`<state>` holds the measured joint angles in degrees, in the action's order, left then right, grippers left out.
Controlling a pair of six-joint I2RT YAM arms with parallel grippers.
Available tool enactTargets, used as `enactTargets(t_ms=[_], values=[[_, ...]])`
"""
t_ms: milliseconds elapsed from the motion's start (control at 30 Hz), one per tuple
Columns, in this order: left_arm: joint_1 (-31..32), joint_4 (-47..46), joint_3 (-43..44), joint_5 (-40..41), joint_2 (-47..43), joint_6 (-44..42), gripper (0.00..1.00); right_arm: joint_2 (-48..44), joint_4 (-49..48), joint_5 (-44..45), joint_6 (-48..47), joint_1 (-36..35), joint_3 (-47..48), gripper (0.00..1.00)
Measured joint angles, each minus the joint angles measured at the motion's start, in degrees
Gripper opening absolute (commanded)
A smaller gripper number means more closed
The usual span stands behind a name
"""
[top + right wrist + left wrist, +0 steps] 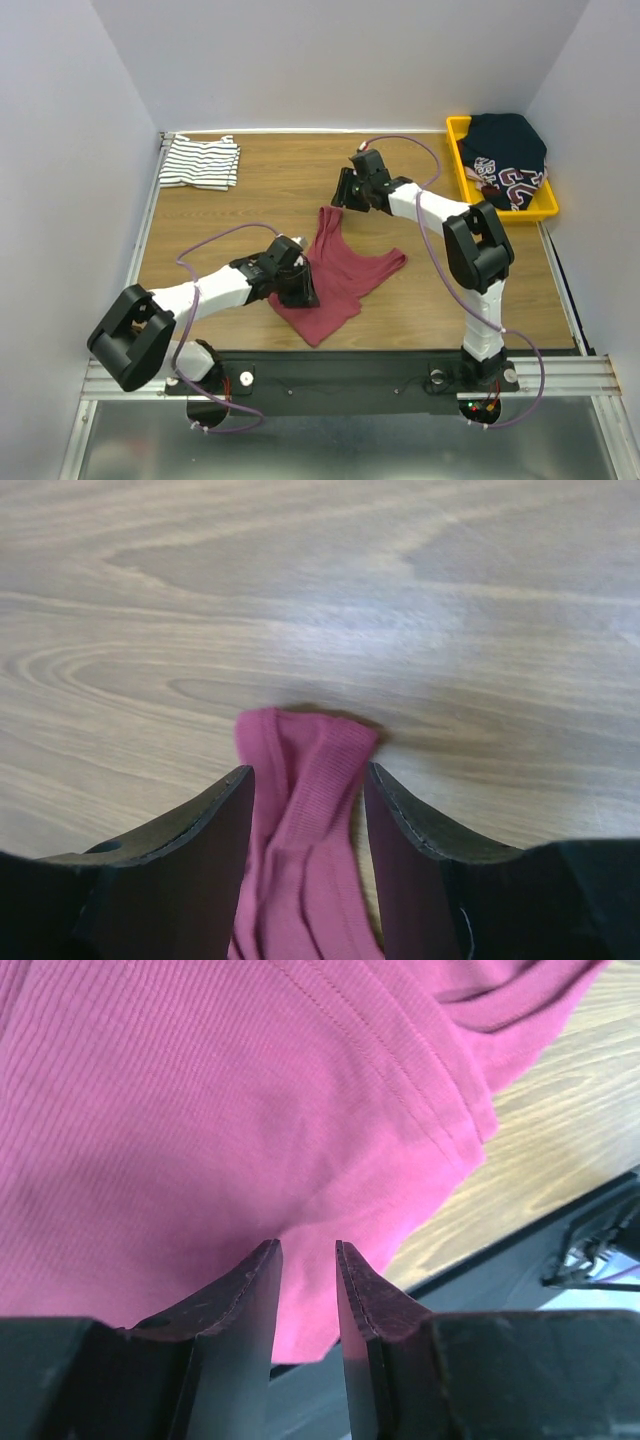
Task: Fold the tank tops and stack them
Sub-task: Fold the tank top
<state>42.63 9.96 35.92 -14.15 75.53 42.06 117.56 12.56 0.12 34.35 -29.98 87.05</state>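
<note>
The maroon tank top (345, 275) lies crumpled in the middle of the table, one strap reaching toward the back. My left gripper (301, 292) sits at its left edge. In the left wrist view the left gripper (308, 1245) stands open just over the maroon cloth (200, 1110), pinching nothing. My right gripper (340, 198) is at the strap's far end. Its jaws (308, 768) are apart, and the strap (300, 830) lies loose on the wood between them. The striped tank top (200, 162) rests folded at the back left corner.
A yellow bin (456, 150) at the back right holds a dark garment (510, 150) with lettering. White walls close the table on three sides. The black mounting rail (350, 375) runs along the near edge, close to the maroon top's hem.
</note>
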Motion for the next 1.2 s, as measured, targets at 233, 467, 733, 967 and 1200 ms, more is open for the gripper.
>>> enactTargets(t_ms=[233,467,733,967,1200], values=[[-1.5,2.8,2.7,0.2,-4.6,1.9,0.4,0.6,-1.8,-2.6,3.4,0.0,1.6,0.55],[-6.9,4.8,3.2,2.2,-7.4,2.1,0.4,4.4,-2.8,-5.8,9.2,0.0,3.2,0.56],[-11.3,4.4,1.0,2.2,-7.7,2.6,0.4,7.2,-2.9,-7.0,12.5,-0.1,3.9,0.56],[-12.9,2.5,-2.7,1.0,-5.9,3.0,0.4,7.2,-3.7,-5.6,13.0,-0.1,3.0,0.43],[-14.8,-0.2,-4.8,0.2,-3.2,3.1,0.39,6.9,-4.2,-3.0,12.6,-0.1,0.4,0.16]])
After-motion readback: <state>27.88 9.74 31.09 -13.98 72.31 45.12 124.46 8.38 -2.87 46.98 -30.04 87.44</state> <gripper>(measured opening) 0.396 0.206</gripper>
